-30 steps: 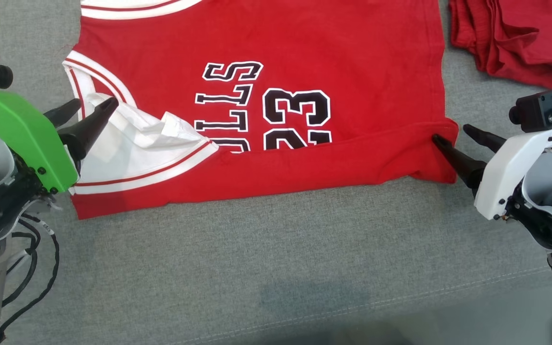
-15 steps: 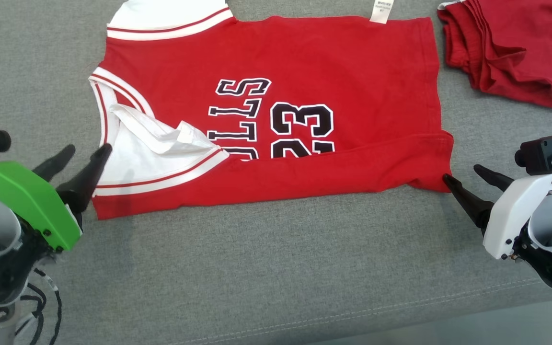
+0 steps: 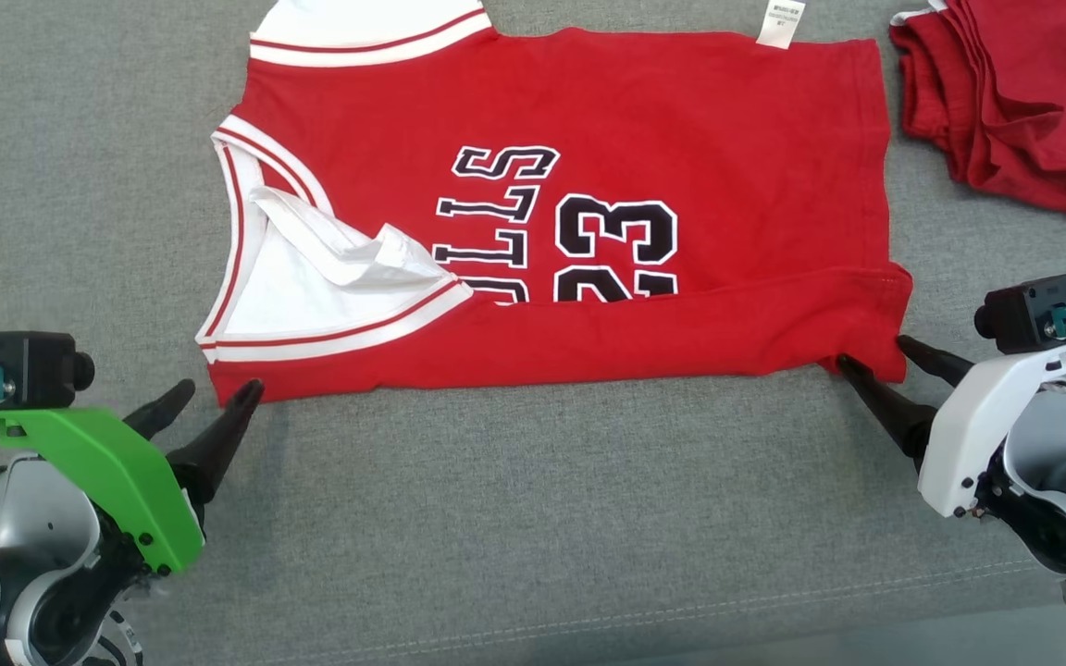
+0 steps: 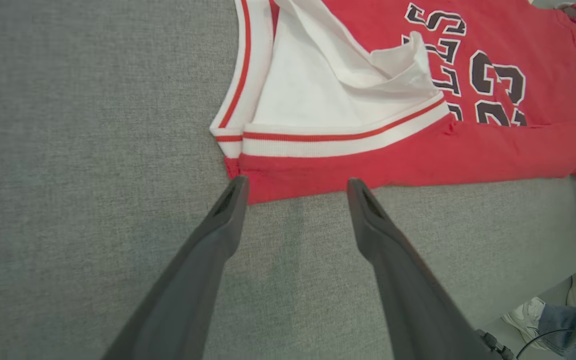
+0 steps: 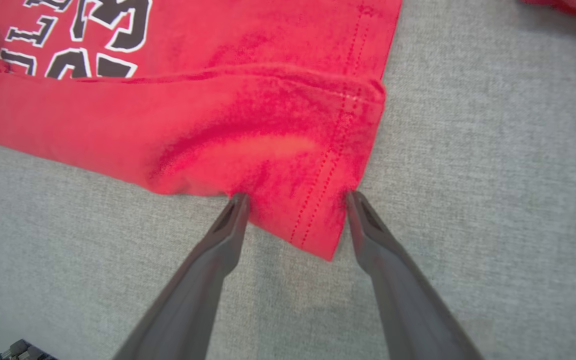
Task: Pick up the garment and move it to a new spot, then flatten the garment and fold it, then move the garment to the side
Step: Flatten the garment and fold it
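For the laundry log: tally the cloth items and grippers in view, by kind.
Red jersey: 1
Dark red cloth pile: 1
Grippers: 2 (left gripper, right gripper)
Total: 4

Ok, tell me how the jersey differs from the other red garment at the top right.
The jersey lies spread flat with its near edge folded over; the dark red garment lies bunched in folds. The jersey carries white trim and black lettering; the dark red garment shows no print. Both are red and rest on the grey surface.
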`<state>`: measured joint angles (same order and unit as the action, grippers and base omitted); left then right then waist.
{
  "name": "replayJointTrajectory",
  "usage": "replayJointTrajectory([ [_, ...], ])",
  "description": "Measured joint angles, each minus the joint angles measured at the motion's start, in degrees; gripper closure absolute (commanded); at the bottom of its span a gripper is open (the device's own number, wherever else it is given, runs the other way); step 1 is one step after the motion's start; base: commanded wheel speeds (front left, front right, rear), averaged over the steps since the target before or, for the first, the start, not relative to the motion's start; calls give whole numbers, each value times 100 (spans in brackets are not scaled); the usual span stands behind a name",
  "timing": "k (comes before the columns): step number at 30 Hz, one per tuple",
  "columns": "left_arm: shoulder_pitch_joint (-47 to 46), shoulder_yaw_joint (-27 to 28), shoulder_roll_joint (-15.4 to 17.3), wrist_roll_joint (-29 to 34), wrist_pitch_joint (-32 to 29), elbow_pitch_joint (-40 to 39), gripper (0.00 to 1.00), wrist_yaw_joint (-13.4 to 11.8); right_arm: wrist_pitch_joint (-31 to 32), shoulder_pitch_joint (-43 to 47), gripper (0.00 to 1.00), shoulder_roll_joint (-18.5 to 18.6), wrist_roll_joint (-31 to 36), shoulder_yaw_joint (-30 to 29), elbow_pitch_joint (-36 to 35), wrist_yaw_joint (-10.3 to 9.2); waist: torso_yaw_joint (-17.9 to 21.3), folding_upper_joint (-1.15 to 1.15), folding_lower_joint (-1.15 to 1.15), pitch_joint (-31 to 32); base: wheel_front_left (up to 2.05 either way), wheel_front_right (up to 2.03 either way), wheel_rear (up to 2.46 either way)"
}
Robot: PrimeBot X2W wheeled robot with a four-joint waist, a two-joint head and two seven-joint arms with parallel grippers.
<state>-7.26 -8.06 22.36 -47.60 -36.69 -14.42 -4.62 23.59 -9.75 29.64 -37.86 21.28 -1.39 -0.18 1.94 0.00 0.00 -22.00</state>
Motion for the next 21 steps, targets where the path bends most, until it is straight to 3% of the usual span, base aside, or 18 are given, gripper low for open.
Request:
replayJointTrajectory([
  [21, 250, -8, 75, 129, 32, 94, 0, -19, 74, 159, 0, 12, -53, -19, -18, -92, 76, 0, 0, -122, 0, 0, 0],
])
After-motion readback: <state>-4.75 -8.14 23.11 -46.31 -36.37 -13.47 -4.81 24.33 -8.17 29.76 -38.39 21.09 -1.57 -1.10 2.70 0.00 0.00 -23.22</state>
